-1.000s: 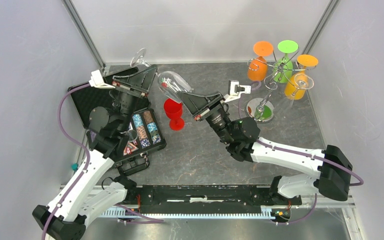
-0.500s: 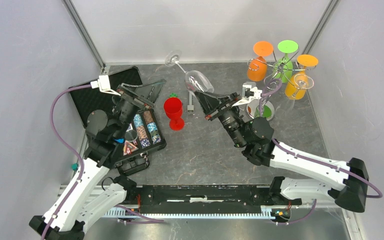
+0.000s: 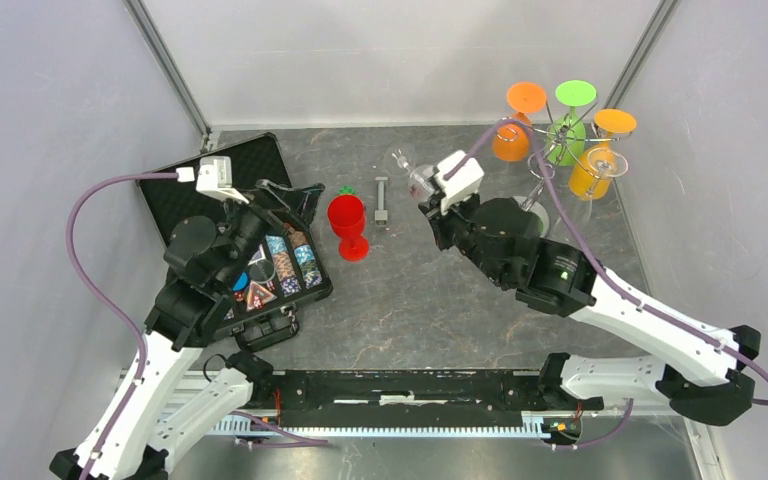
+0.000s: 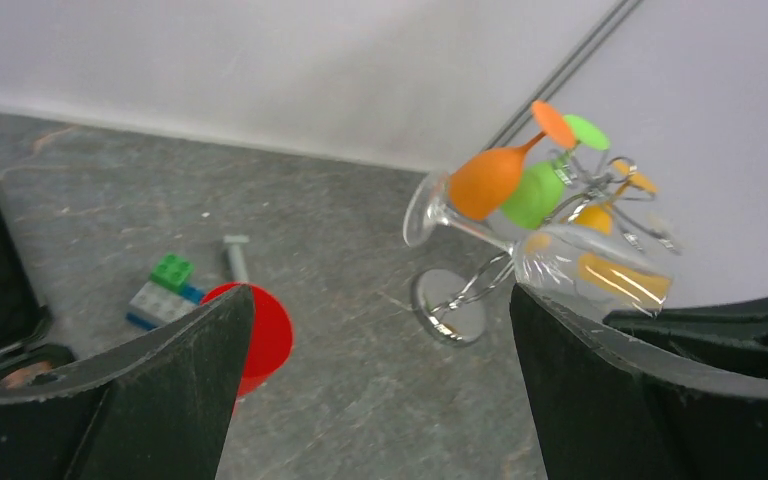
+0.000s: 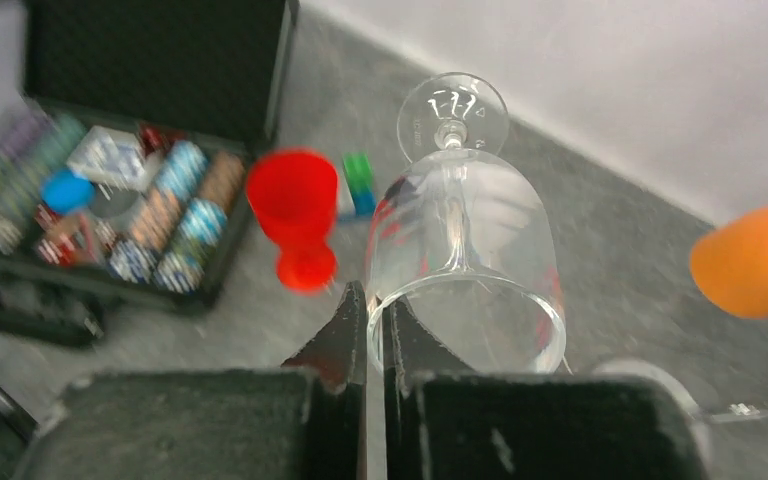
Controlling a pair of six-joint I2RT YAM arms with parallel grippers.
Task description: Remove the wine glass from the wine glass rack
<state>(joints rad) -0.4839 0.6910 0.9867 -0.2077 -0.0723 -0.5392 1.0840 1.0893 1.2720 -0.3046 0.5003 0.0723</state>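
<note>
**Clear wine glass pinched at its rim by the right tool, off the rack**

In the right wrist view the wine glass [image 5: 460, 250] fills the middle of the frame. Its bowl mouth is turned toward the camera and its round foot points away, toward the upper centre. The right tool [image 5: 372, 300] is seen pressed together at the lower centre. The thin wall of the bowl is caught between its fingers [image 5: 345, 340] at the left side of the rim, so the rest of the glass lies up and to the right of the grip.

From the top view the glass is found at the upper centre, largely covered by the right wrist (only a little clear glass shows past it). It is set to the left of the wine glass rack [image 4: 450, 308] and apart from its wire arms. The glass is held well clear of the bench [image 3: 410, 290].

On the rack, in the upper right of the top view, an orange glass [image 3: 512, 140], a green glass [image 3: 567, 135] and a yellow glass [image 3: 590, 178] are hung bowl down.

The left tool [image 4: 380, 300] is spread wide with nothing between its fingers [image 4: 160, 390]. It is held at the left of the top view, above an open case [image 3: 280, 265] of chips. A red goblet [image 3: 347, 225] stands on the bench between the case and the held glass.
</note>
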